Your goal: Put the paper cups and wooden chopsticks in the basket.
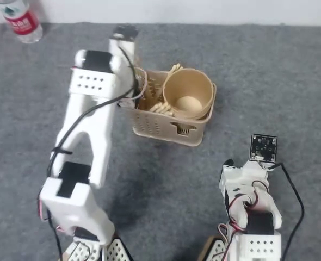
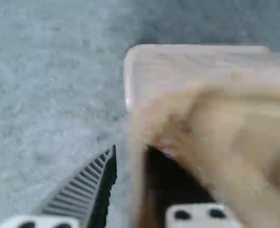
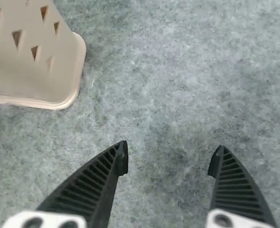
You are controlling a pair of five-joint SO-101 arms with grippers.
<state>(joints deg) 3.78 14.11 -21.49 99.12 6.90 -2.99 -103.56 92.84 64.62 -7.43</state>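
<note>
Grey felt covered the worktop (image 1: 269, 70), with a bottle (image 1: 22, 19) standing in the upper left corner of the high view. Just above the middle of that frame stood the basket (image 1: 166, 136). The cups (image 1: 187, 95) stood nested upright in its right half, and the chopsticks (image 1: 161, 107) were bundled in its left half. No cup or chopstick showed loose on the felt.

From the lower left of the high view, the left arm stretched up to the basket's left rim, where the left claw (image 1: 139, 89) sat at the wall. Its wrist view was smeared, but the claw was nearly shut, with the basket's wall between its jaws, though I could not tell whether it had hold of anything. The right claw (image 3: 171, 156) hung spread wide and empty over bare felt, with a basket corner in the upper left of its own view.

Judged from this, the loading looked done, with everything apparently in the basket and the left claw at the basket's wall. If so, the next move called for opening the claw, in case it had hold of anything. The claw would then need to rise straight up off the rim, so the light basket was not dragged or tipped, before folding back.
</note>
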